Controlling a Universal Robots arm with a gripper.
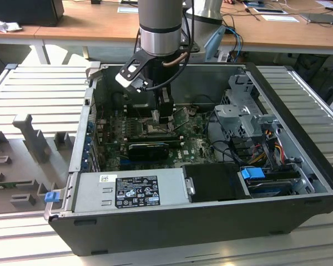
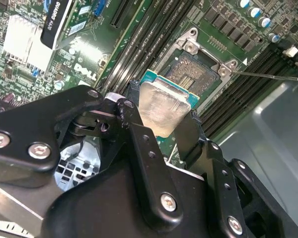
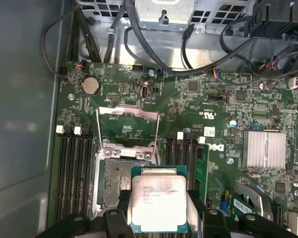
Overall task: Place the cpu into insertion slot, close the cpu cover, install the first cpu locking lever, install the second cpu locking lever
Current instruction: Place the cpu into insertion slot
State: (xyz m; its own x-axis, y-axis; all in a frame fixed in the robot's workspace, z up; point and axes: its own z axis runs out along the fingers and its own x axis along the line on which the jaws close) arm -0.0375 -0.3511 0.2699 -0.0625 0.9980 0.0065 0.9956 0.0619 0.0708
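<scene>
Inside the black metal computer case (image 1: pixel 183 227), my fingers (image 2: pixel 139 144) clench the pale grey square cpu (image 3: pixel 158 202), apparently just over the open socket (image 3: pixel 114 183); the silvery cpu cover (image 3: pixel 126 123) stands raised beyond.

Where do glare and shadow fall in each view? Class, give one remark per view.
In the second wrist view, glare whitens the cpu top; in the first wrist view, that cpu is evenly lit while the heatsink shines bright; in the exterior view, the case interior sits dim beneath the arm.
</scene>
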